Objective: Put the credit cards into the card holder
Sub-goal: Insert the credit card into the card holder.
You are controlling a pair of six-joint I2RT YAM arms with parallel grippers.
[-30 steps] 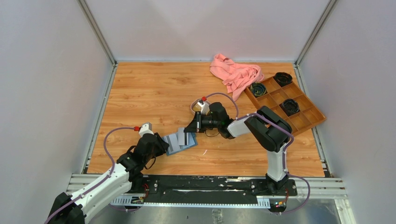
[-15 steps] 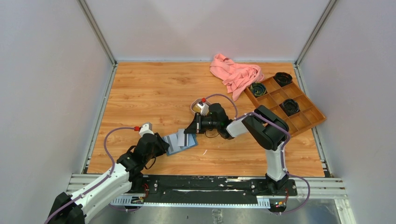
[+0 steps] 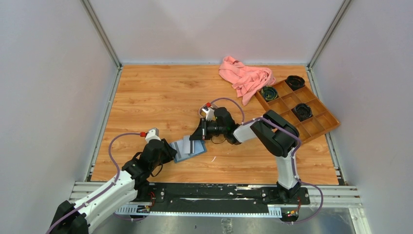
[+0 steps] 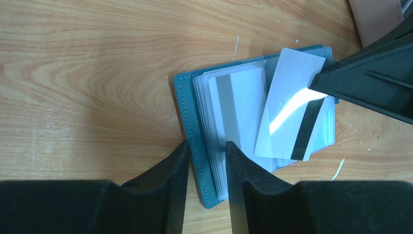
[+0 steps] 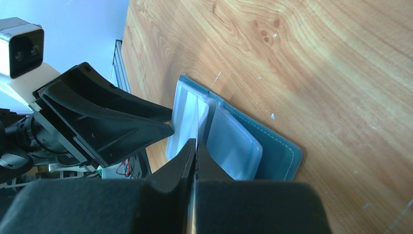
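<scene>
- Alignment of card to sleeve is judged to be what the coming move turns on. The white-grey plastic card with a black magnetic stripe (image 4: 285, 97) is held over the far page of the open teal-blue fold-over card holder (image 4: 184, 102). Its long axis is slanted a little against the holder's clear plastic sleeves (image 4: 204, 122).
- The card is pinched by one edge in the right claw (image 5: 196, 148), which is closed fully on it. In the right wrist view the card is seen edge-on between the fingers, just above the holder.
- The left claw (image 4: 208, 146) is set part-way closed astride the holder's edge nearest the left arm. Teal cover and sleeve edges lie between its fingers, so the holder appears to be clamped and steadied there.
- A second pale card with a grey stripe (image 4: 238, 112) is seen lodged in a sleeve, just beside the held card.
- The holder is laid flat on the wood-grain worktop (image 3: 160, 92), between the two claws.
- A crumpled pink cloth (image 3: 246, 78) and a brown compartmented wooden tray (image 3: 319, 126) are found well apart at the far right, so room is judged ample.
</scene>
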